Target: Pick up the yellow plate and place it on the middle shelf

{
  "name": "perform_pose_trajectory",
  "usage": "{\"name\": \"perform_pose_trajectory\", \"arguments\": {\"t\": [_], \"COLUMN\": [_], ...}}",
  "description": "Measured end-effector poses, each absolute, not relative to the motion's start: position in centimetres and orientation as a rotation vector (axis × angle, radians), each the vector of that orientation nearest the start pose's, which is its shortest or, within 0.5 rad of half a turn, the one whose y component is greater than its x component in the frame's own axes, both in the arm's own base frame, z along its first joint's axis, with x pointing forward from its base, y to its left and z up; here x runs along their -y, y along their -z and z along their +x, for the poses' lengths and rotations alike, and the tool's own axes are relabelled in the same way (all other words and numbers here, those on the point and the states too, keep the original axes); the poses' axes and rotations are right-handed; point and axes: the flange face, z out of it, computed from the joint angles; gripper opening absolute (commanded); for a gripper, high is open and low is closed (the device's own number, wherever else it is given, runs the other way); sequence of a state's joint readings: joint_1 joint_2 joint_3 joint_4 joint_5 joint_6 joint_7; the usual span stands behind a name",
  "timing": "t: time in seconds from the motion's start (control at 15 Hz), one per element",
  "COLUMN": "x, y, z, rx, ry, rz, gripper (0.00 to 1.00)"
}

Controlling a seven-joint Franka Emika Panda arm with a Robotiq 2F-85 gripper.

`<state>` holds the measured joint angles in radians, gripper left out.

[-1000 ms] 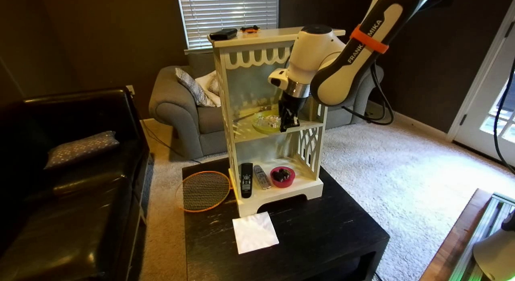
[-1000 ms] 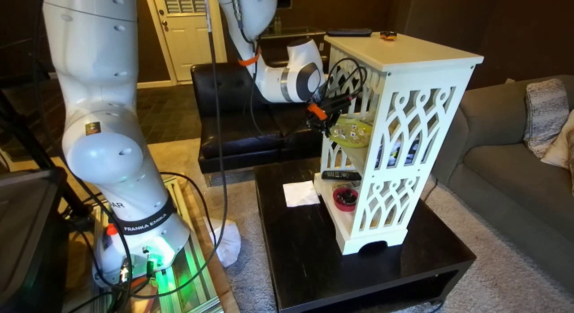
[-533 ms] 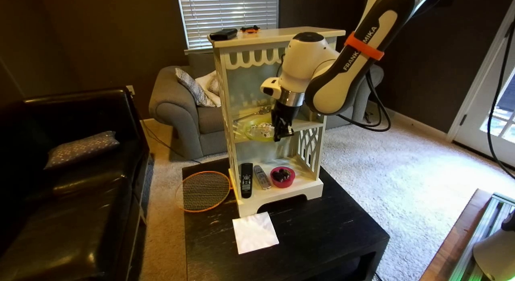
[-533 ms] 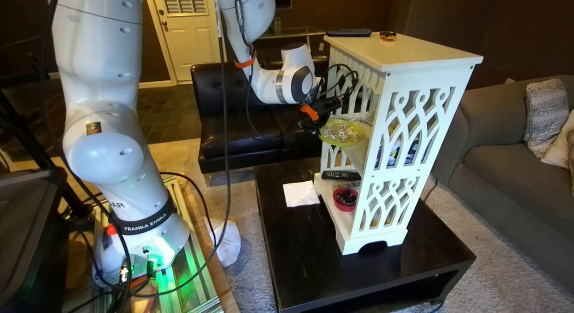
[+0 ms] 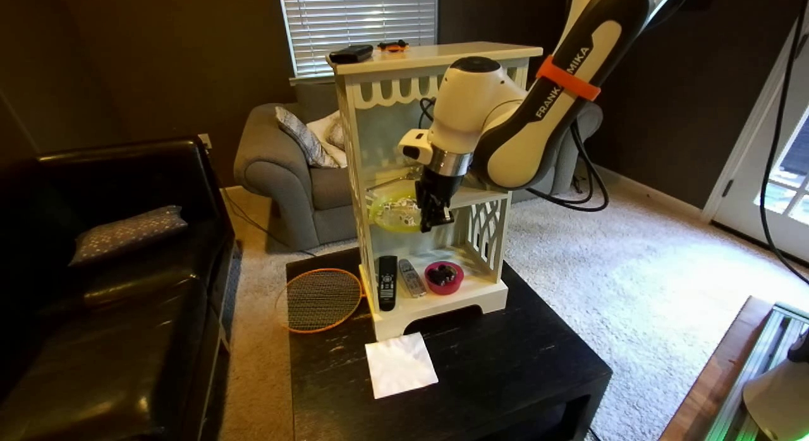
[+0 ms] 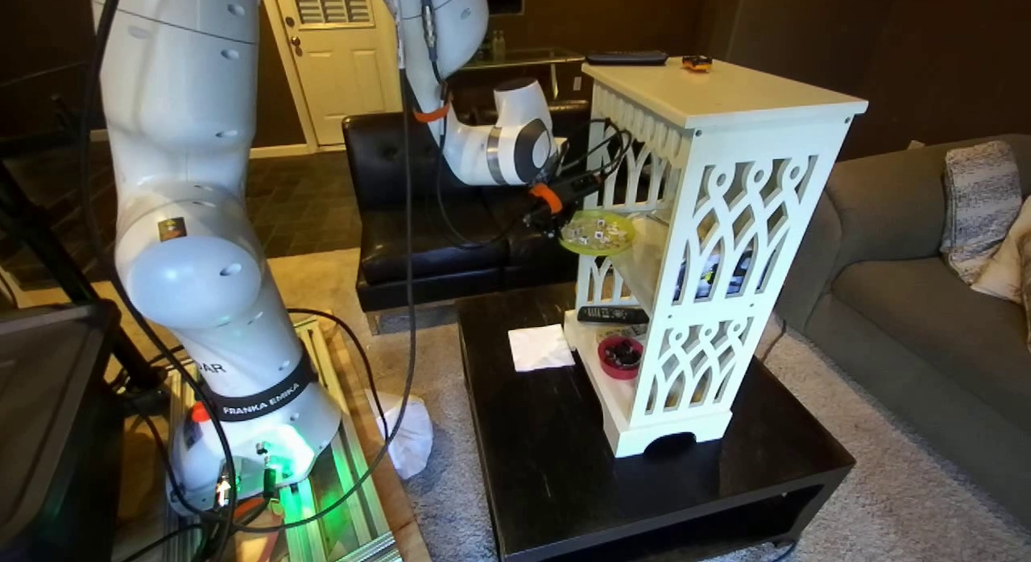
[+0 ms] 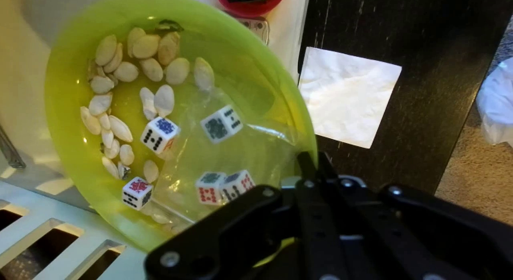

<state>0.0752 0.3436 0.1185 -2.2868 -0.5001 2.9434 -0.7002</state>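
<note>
The yellow plate (image 5: 383, 225) carries pale seeds, several dice and a clear plastic piece; it also shows in an exterior view (image 6: 600, 251) and in the wrist view (image 7: 244, 77). My gripper (image 5: 436, 225) is shut on its rim, with one fingertip on each side of it; the gripper also shows in an exterior view (image 6: 554, 226) and the wrist view (image 7: 314, 159). The plate hangs in the air at the front of the cream shelf unit, mostly out past the front edge of the middle shelf (image 6: 651, 240), tilted in the wrist view. Part of the rim is hidden behind my fingers.
A silver utensil (image 5: 395, 179) lies on the middle shelf. The lowest tier holds two remotes (image 5: 387, 283) and a red bowl (image 5: 444, 289). A white napkin (image 5: 401, 365) and an orange racket (image 5: 322, 301) lie on the dark table (image 5: 505, 365). The unit's scalloped trim (image 5: 392, 96) hangs above.
My gripper, shut on the plate, has moved outward from the middle shelf and slightly lower in an exterior view, taking the plate from over the shelf to past its front edge.
</note>
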Motion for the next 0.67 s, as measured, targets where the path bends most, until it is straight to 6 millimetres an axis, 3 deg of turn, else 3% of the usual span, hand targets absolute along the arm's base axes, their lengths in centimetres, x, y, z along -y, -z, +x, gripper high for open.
{"name": "perform_pose_trajectory", "arguments": {"t": [0.67], "x": [-13.5], "y": [-22.0], "z": [54.2], "rx": [1.962], "ry": [0.648], "rz": [-2.615], "gripper": [0.01]}}
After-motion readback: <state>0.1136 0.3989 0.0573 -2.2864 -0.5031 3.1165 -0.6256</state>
